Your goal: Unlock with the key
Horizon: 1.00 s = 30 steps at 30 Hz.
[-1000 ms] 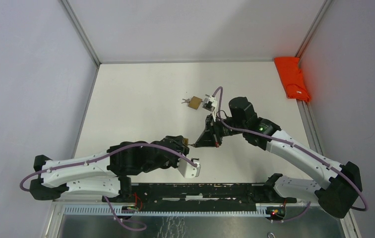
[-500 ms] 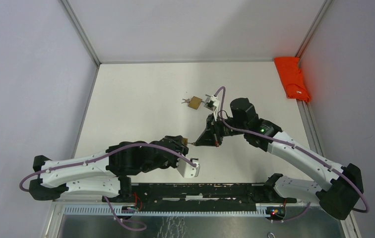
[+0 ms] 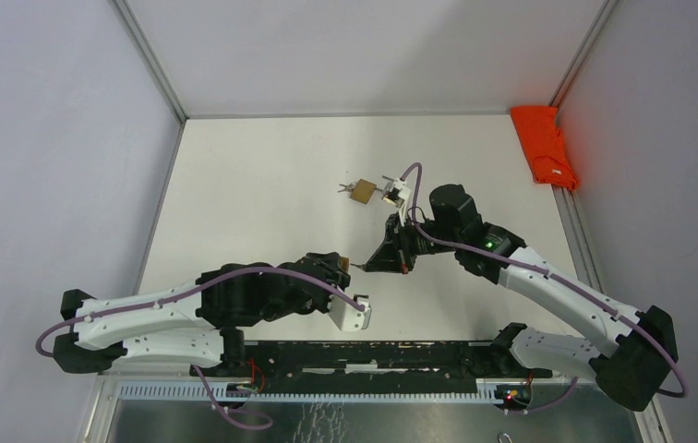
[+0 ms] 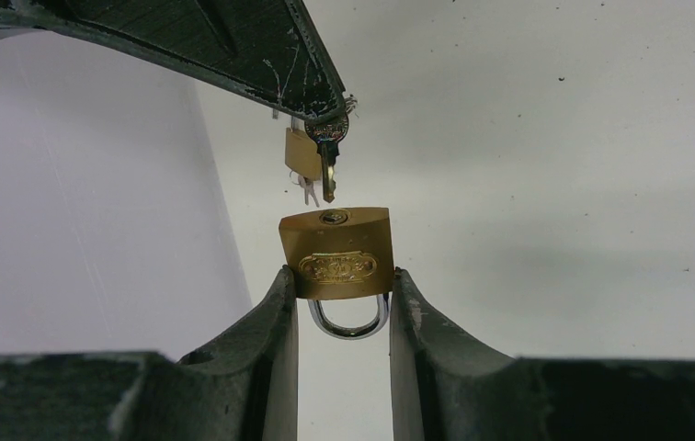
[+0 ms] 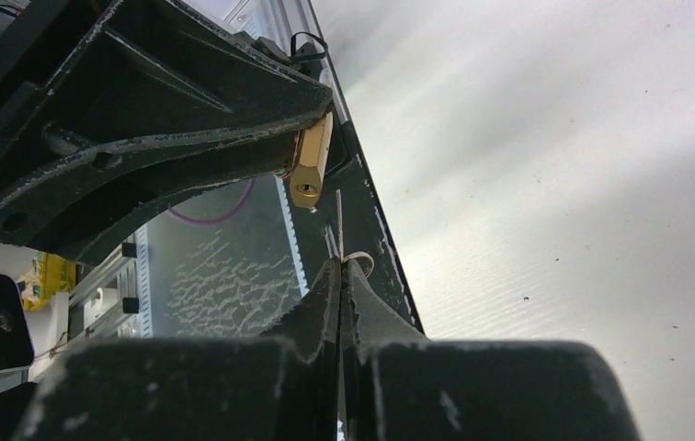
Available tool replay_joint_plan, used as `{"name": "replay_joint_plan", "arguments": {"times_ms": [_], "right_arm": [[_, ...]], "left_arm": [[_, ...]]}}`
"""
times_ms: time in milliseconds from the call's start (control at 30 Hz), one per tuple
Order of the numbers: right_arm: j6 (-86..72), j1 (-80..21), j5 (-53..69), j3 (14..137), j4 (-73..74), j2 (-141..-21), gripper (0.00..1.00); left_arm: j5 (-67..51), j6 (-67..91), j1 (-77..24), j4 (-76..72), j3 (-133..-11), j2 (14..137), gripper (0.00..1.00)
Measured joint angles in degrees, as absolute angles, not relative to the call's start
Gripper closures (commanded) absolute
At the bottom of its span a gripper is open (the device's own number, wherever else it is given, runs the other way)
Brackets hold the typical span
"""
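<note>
Left gripper (image 4: 339, 283) fingers clamp a small brass padlock (image 4: 336, 250) by its flat sides. Silver shackle (image 4: 348, 318) sits back between the fingers, and the keyhole face (image 4: 330, 218) points away from the wrist toward the right arm. Padlock is held up off the white table (image 3: 262, 185), near centre, a bit left of the right gripper.

Right gripper (image 5: 340, 271) fingers are pressed fully together on the head of a small silver-and-brass key (image 4: 328, 173), blade sticking out toward the padlock. Thin wire key ring (image 5: 360, 263) loops at the fingertips. Key tip is off to one side of the keyhole, just short of it with a small gap showing, not inserted. Shackle looks closed.

Second brass padlock with a bunch of keys (image 3: 360, 191) lies on the table farther back, apart from both grippers. Crumpled orange cloth (image 3: 542, 148) lies at the far right edge.
</note>
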<state>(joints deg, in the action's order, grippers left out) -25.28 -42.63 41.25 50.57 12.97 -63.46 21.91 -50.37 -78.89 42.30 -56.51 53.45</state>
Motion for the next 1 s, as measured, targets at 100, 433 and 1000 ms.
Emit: {"name": "replay_joint_plan", "arguments": {"times_ms": [100, 433, 1000], "right_arm": [[-25.71, -42.63, 41.23, 50.41, 12.75, -63.37, 1.0], [-27.0, -42.89, 40.38, 50.11, 12.4, -59.96, 1.0], [-28.67, -44.8, 40.86, 48.82, 9.76, -61.04, 1.0]], "left_arm": [[21.89, -50.37, -78.89, 42.28, -56.51, 53.45, 0.98], [21.91, -50.37, -78.89, 42.28, -56.51, 53.47, 0.98], [21.98, -50.37, -78.89, 41.89, -57.01, 53.58, 0.98]]}}
